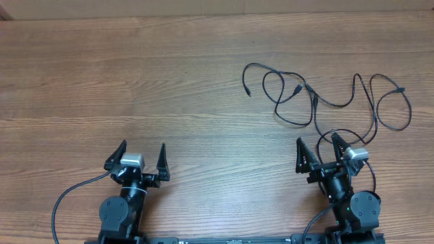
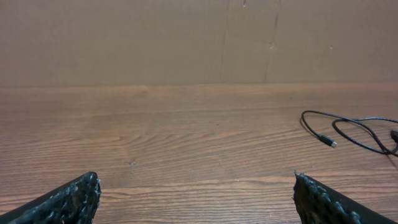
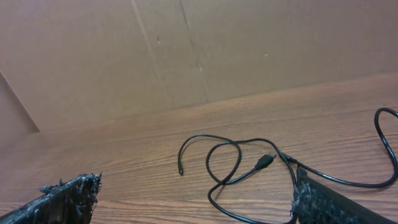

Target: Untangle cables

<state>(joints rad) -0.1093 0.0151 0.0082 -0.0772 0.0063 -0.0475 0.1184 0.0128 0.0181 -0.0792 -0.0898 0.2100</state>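
The cables (image 1: 313,98) lie in loose, crossing loops on the tabletop (image 1: 135,81), at the upper right of the overhead frame. Their lowest loop reaches the right tool (image 1: 316,137). It and the left tool (image 1: 143,144) are spread wide and hold nothing. The cords look thin, light and limp. A plug end or a free span beside a crossing seems the best hold.

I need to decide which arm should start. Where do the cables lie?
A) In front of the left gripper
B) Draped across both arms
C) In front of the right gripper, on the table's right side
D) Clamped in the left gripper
C: in the overhead view the cables sprawl in loose loops just ahead of the open right gripper, well away from the open left gripper.
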